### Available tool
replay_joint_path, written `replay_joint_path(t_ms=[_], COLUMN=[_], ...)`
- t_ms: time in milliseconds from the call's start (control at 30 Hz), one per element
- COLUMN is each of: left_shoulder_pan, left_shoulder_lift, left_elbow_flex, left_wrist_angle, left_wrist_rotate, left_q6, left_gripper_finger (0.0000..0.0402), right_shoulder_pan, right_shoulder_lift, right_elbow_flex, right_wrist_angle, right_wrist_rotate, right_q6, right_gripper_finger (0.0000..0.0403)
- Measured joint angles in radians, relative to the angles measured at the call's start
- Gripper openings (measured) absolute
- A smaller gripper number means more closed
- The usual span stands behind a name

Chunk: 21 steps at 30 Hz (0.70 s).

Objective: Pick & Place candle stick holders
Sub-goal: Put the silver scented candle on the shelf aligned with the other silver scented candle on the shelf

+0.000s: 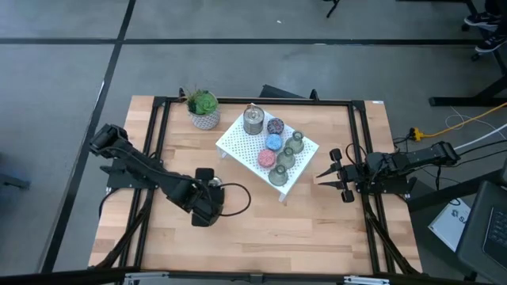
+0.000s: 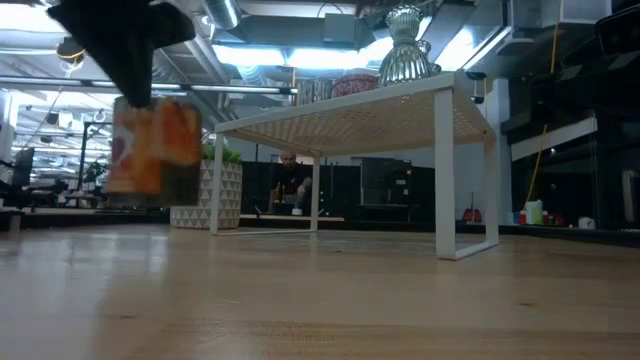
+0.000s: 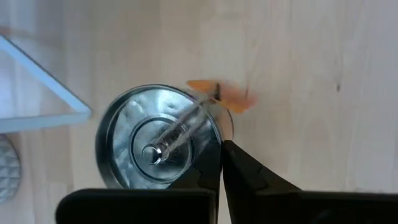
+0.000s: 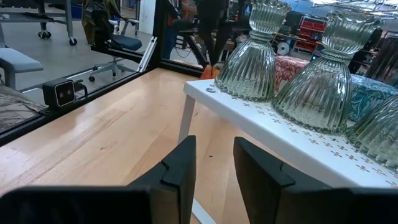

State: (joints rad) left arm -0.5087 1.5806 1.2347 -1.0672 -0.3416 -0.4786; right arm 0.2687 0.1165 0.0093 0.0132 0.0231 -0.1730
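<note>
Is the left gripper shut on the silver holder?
Yes: left gripper fingers meet on the rim of the silver holder, seen from above.

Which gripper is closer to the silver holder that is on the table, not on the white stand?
Left. The left gripper is shut on the silver holder; the right gripper waits across the table, beyond the white stand.

Silver holder (image 3: 158, 140) cut off below; orange tag (image 2: 150, 145) blurred.

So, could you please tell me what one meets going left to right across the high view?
Left pincer shut on a silver holder → potted plant → white perforated stand carrying holders → right pincer.
</note>
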Motion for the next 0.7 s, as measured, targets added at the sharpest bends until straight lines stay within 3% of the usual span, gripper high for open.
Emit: replay_joint_path(t_ms=[433, 700], left_shoulder_pan=[0.001, 0.071], left_shoulder_lift=[-0.002, -0.003], left_elbow_flex=[0.286, 0.445], left_wrist_angle=[-0.188, -0.249], left_wrist_rotate=[-0.032, -0.06], left_q6=[0.061, 0.171], left_gripper_finger=[0.0002, 0.0002], right_shoulder_pan=[0.0, 0.0], right_shoulder_lift=[0.0, 0.0], right_elbow_flex=[0.0, 0.0], right_wrist_angle=[0.0, 0.0], right_wrist_rotate=[0.0, 0.0], right_q6=[0.0, 0.0], right_gripper_finger=[0.0112, 0.0112])
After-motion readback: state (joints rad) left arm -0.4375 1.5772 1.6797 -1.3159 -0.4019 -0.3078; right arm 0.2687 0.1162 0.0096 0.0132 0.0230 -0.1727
